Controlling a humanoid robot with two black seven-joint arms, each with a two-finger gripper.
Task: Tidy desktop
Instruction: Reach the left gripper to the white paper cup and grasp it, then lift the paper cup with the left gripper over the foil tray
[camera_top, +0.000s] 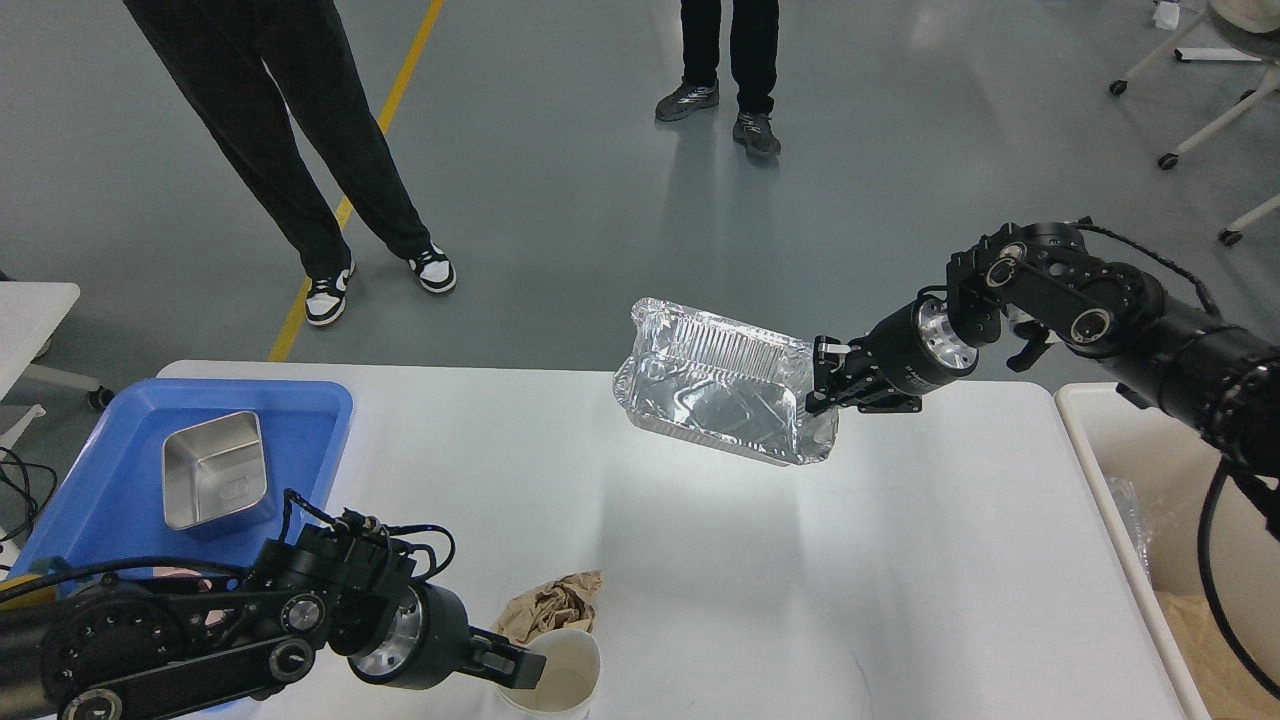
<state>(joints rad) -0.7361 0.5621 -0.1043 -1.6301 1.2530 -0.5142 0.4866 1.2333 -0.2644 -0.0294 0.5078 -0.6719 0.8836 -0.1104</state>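
Observation:
The white desktop (720, 560) fills the lower view. My right gripper (822, 385) is shut on the right end of a shiny foil tray (722, 395) and holds it tilted above the far middle of the desktop. My left gripper (522, 668) reaches from the lower left to the rim of a white paper cup (560, 678) at the front edge; its fingers overlap the rim, and I cannot tell whether they grip it. A crumpled brown paper (552, 605) lies just behind the cup.
A blue plastic tray (300, 420) at the left holds a steel square dish (213, 483). A cream bin (1180, 540) stands off the desktop's right edge. Two people's legs (330, 170) stand on the floor beyond the table.

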